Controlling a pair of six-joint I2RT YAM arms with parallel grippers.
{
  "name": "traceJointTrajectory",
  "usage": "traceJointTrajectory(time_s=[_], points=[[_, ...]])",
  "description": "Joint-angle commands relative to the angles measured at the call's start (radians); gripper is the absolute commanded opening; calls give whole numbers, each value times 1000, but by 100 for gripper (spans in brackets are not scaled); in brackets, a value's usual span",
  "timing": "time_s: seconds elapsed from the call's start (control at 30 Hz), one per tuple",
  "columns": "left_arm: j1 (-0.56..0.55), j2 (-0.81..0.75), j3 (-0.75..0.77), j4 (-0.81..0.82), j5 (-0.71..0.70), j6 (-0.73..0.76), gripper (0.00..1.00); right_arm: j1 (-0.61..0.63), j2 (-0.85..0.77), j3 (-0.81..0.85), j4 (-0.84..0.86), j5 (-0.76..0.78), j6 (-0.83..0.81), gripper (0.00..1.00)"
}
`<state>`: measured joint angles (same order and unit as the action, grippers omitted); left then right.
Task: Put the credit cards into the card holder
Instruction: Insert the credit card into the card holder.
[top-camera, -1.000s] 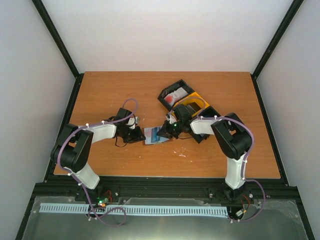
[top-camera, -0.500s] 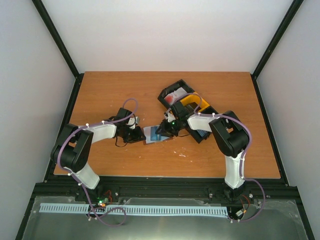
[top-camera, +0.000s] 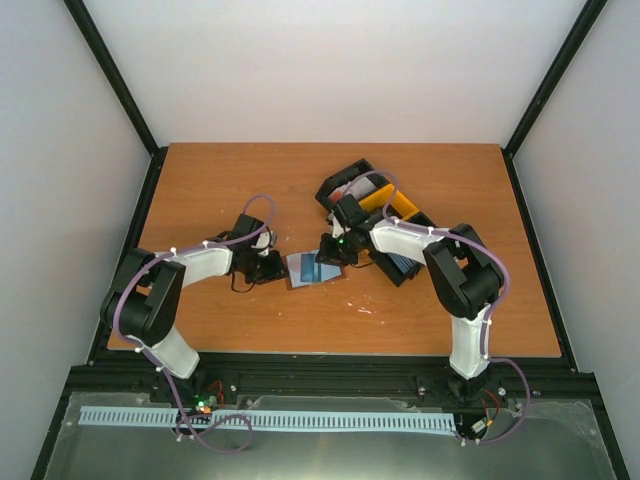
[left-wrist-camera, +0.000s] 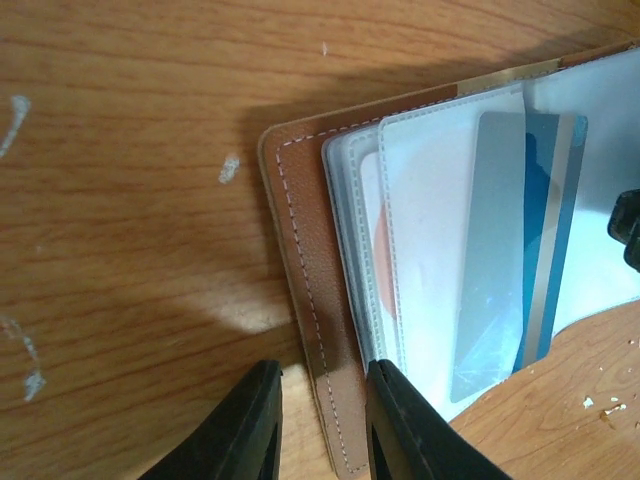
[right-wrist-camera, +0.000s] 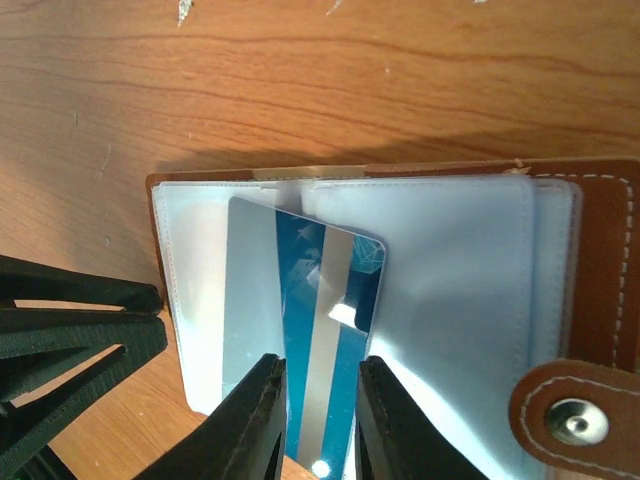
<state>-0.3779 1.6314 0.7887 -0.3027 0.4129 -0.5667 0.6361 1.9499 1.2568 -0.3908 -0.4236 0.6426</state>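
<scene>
The card holder (top-camera: 303, 270) lies open on the table, a brown leather wallet (left-wrist-camera: 300, 230) with clear sleeves. A blue credit card (right-wrist-camera: 330, 290) with a silver stripe lies at its fold, one long side tucked under a sleeve. In the left wrist view a red-and-white card (left-wrist-camera: 385, 260) shows through another sleeve. My right gripper (right-wrist-camera: 320, 365) stands open just above the blue card without touching it. My left gripper (left-wrist-camera: 323, 372) straddles the wallet's leather edge, its jaws slightly apart and one finger (left-wrist-camera: 400, 430) against the sleeves. The snap tab (right-wrist-camera: 575, 420) lies at the wallet's right end.
A black bin (top-camera: 345, 180) and a yellow bin (top-camera: 405, 208) stand behind the right arm, which hides part of them. A black cable (top-camera: 240, 285) trails beside the left gripper (top-camera: 272, 267). Pale specks mark the wood near the wallet.
My right gripper has opened, let go of the blue card and drawn back a little towards the bins. The card stays in the wallet. The left arm has not moved.
</scene>
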Motion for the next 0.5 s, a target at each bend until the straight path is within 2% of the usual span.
traceJointTrajectory(time_s=[0.0,0.1,0.23,0.47], points=[[-4,-13,26,-29,-35,-12,26,14,20,35,-51,40,-32,19],[-4,-7,22,-26,-28,-10,26,16,47,40,-39,11,-32,19],[-4,11,23,-24,-16,-7,25,20,68,55,-43,1,-32,26],[-3,19,30,-20,-2,3,25,26,92,64,8,-63,-22,23]])
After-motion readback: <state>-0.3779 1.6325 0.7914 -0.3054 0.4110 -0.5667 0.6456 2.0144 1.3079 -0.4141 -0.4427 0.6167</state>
